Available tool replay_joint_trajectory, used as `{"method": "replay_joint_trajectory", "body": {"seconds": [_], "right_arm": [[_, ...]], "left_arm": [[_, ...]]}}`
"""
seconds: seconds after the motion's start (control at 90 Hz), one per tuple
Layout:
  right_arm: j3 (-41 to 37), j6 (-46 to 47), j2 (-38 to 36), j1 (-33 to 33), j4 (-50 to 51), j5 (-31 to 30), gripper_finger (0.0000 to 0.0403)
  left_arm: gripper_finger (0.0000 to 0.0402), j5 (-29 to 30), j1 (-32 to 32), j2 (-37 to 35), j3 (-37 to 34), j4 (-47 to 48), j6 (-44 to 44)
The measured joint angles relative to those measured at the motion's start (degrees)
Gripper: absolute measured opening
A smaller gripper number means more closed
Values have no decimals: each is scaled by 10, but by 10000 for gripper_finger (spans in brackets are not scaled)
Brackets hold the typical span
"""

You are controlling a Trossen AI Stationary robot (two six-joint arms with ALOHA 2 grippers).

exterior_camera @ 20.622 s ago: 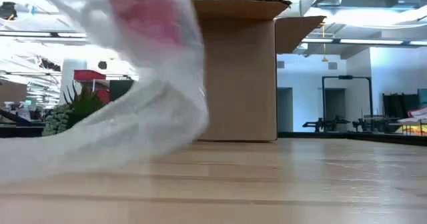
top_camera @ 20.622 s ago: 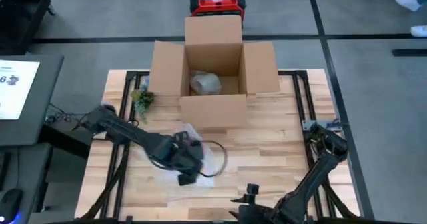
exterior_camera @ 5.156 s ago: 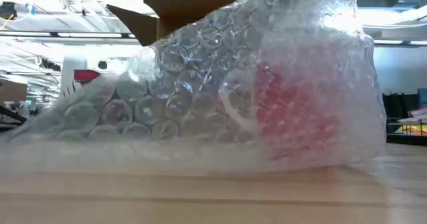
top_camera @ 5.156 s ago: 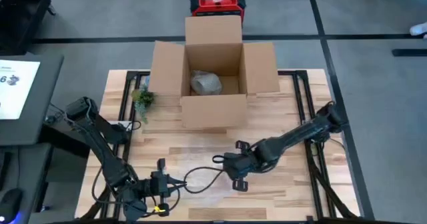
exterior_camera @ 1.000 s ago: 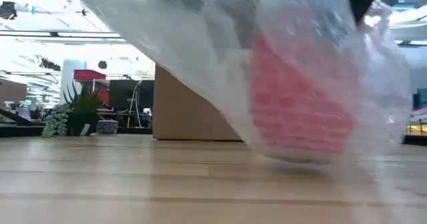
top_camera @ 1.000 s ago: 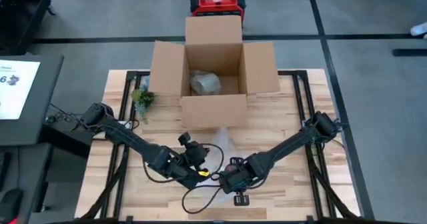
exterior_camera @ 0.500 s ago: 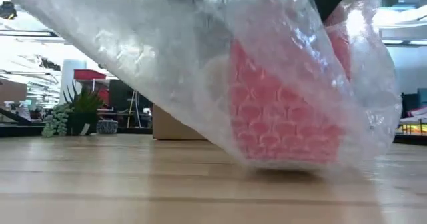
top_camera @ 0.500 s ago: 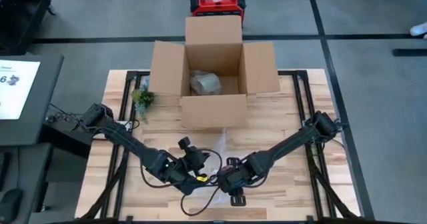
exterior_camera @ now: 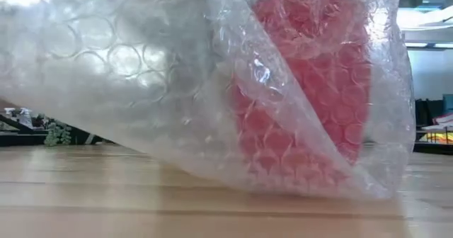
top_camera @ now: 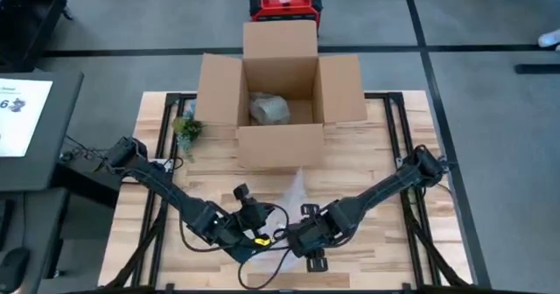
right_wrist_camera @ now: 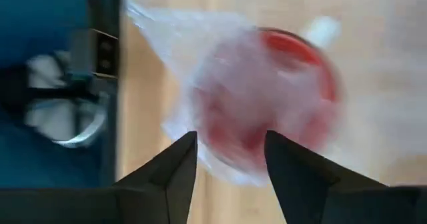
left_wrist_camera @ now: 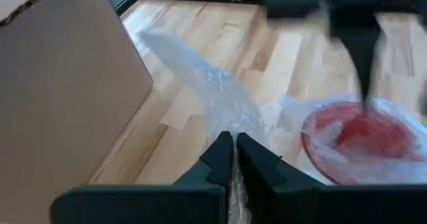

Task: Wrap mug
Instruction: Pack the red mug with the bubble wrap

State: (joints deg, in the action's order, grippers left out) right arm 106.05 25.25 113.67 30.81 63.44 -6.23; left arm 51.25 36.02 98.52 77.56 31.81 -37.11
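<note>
A red mug (exterior_camera: 311, 89) stands on the table near its front edge, with clear bubble wrap (exterior_camera: 141, 75) around it. From above its open mouth (left_wrist_camera: 360, 141) shows, with wrap lying in it. A tail of the wrap (top_camera: 293, 187) runs toward the box. My left gripper (left_wrist_camera: 234, 141) is shut on the wrap just left of the mug. My right gripper (right_wrist_camera: 230, 144) hangs open over the mug (right_wrist_camera: 267, 97), pointing down. One of its fingers (left_wrist_camera: 365, 77) reaches into the mug's mouth. In the high view both grippers (top_camera: 261, 228) (top_camera: 302, 233) hide the mug. My left gripper pinches a gathered strip of the bubble wrap (left_wrist_camera: 230, 121) between its two shut fingers, beside the mug. The fingers come slanting from the near left side. From there the wrap runs off toward the box and across to the mug. My right gripper has one finger down in the mug's mouth; I cannot tell whether it touches the wrap or the mug.
An open cardboard box (top_camera: 280, 101) stands at the far middle with a wrapped bundle (top_camera: 269, 108) inside. A small plant (top_camera: 186, 129) sits left of it. A black cable (top_camera: 262, 259) loops on the table by the grippers. Bare wood lies to the right.
The wrapped mug was tilted and lifted off the table; it has come down and now stands upright on the wood. My left gripper has gone toward the near edge with the wrap, drawing the sheet across the mug's near side.
</note>
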Motion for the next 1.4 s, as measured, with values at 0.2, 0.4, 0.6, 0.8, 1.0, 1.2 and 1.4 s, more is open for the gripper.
{"method": "replay_joint_trajectory", "body": {"seconds": [0.2,0.4,0.6,0.8,1.0,1.2,1.4], "right_arm": [[50,-74,-10,46,20,-213,145],[51,-118,-17,32,-27,-251,145],[51,-159,-17,-11,-30,-224,146],[51,-195,-9,-36,-38,-155,145],[32,-178,-9,-44,-56,-149,81],[15,-141,-8,-11,-52,-146,10],[15,-104,-8,31,-45,-149,2]], "left_arm": [[0,-19,2,0,0,-7,9],[0,-32,2,0,-1,-63,67],[0,-75,0,0,-1,-108,135],[0,-75,0,0,-1,-108,145],[4,-84,1,0,-1,-113,177],[31,-230,-1,-9,5,-111,225],[36,-234,10,-58,25,-91,210]]}}
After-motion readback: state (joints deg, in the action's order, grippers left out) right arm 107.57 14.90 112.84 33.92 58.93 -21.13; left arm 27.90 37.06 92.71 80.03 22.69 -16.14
